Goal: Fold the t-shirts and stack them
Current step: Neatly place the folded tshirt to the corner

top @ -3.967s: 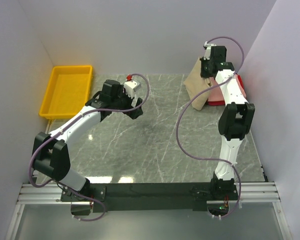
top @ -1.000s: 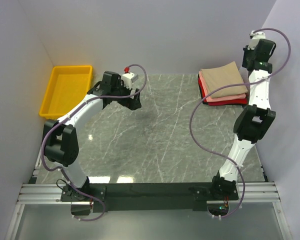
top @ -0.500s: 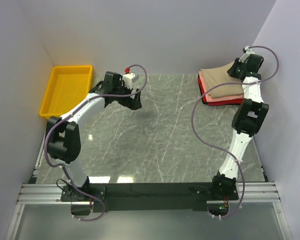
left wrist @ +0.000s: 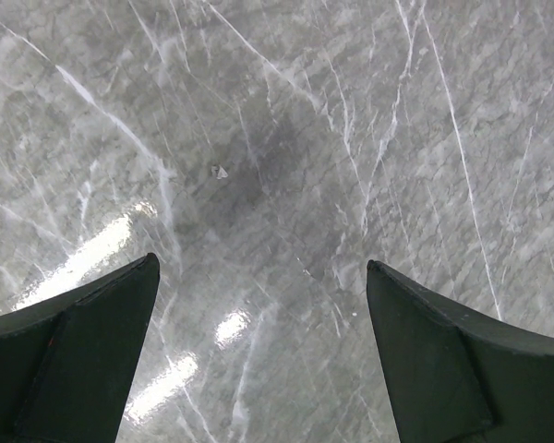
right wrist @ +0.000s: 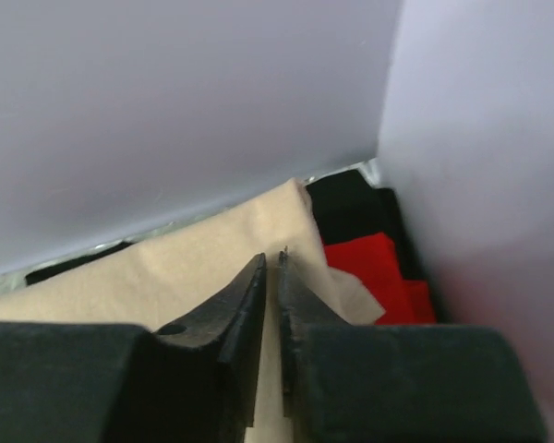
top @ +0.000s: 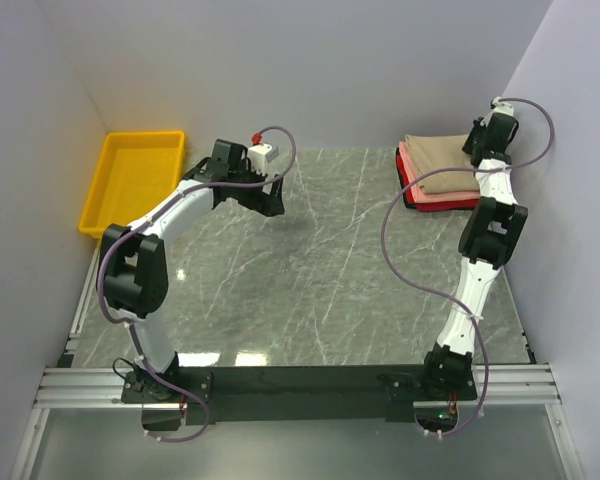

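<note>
Four folded t-shirts lie stacked at the back right corner of the table: tan [top: 445,163] on top, salmon pink [top: 442,197] under it, then red [top: 407,190], black at the bottom. My right gripper [top: 472,152] hovers at the stack's right rear edge. In the right wrist view its jaws [right wrist: 274,258] stand shut with only a thin slit, over the tan shirt [right wrist: 166,268], with the red shirt [right wrist: 374,263] beyond. They still pinch the tan shirt's edge. My left gripper [top: 269,203] hangs open over bare table at the back left of centre, its fingertips [left wrist: 261,263] wide apart with nothing between them.
A yellow plastic bin [top: 143,134] sits at the back left corner. The right wall stands close beside the right arm and the stack. A small white speck [left wrist: 220,172] lies on the marble below the left gripper.
The right gripper has come down from high by the right wall to the stack's rear right edge. The left gripper stays open in place, its elbow shifting slightly.
</note>
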Controlling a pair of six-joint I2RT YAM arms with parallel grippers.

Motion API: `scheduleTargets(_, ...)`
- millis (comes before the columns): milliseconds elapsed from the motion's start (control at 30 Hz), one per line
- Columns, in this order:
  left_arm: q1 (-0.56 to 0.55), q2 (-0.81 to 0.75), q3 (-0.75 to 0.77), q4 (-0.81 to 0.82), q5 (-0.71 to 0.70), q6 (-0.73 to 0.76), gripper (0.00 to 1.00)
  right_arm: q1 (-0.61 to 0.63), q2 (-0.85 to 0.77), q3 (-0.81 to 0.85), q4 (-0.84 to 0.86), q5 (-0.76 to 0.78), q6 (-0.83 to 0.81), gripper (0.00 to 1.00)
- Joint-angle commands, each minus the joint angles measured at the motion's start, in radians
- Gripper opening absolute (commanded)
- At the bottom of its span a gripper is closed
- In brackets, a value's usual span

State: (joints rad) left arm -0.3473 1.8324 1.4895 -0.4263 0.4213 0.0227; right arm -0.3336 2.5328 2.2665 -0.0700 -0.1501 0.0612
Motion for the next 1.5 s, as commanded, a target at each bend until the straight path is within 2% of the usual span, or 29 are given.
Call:
scheduleTargets(0, 0.010, 0.011, 0.049, -0.003, 0.013, 0.003, 1.00, 0.002, -0.008, 0.058, 0.020, 0.090, -0.037, 0.19)
scheduleTargets(67, 0.014, 0.005, 0.045, 0.004, 0.014, 0.005, 0.99, 0.002, -0.057, 0.002, 0.024, 0.112, -0.044, 0.24)
scheduleTargets(167, 0.028, -0.013, 0.023, 0.014, 0.017, 0.005, 0.99, 0.004, -0.142, -0.085, 0.044, 0.107, -0.052, 0.42)
scheduleTargets(200, 0.034, -0.018, 0.009, 0.015, 0.020, -0.004, 0.99, 0.005, -0.166, -0.097, 0.044, 0.113, -0.052, 0.52)
scheduleTargets(300, 0.076, -0.042, -0.006, 0.030, 0.048, -0.062, 0.99, 0.005, -0.242, -0.108, 0.001, 0.148, -0.081, 0.67)
scheduleTargets(467, 0.158, -0.125, -0.028, 0.064, 0.079, -0.121, 0.99, 0.021, -0.447, -0.195, -0.095, 0.132, -0.113, 0.79)
scheduleTargets(633, 0.203, -0.182, -0.005, -0.017, 0.077, -0.075, 0.99, 0.053, -0.650, -0.412, -0.194, 0.063, -0.126, 0.80)
scheduleTargets(867, 0.240, -0.358, -0.159, -0.025, 0.005, -0.033, 0.99, 0.151, -0.989, -0.775, -0.309, -0.074, -0.113, 0.80)
scheduleTargets(1100, 0.261, -0.461, -0.297, -0.120, -0.042, 0.003, 0.99, 0.410, -1.296, -1.157, -0.332, -0.129, -0.123, 0.81)
scheduleTargets(1233, 0.264, -0.556, -0.434, -0.117, -0.065, 0.034, 1.00, 0.485, -1.397, -1.294, -0.307, -0.175, -0.104, 0.84)
scheduleTargets(1367, 0.264, -0.636, -0.557, -0.104, -0.096, 0.059, 1.00, 0.492, -1.454, -1.374, -0.301, -0.155, -0.132, 0.86)
scheduleTargets(1467, 0.264, -0.688, -0.583, -0.091, -0.118, 0.057, 1.00, 0.492, -1.506, -1.398, -0.307, -0.149, -0.139, 0.86)
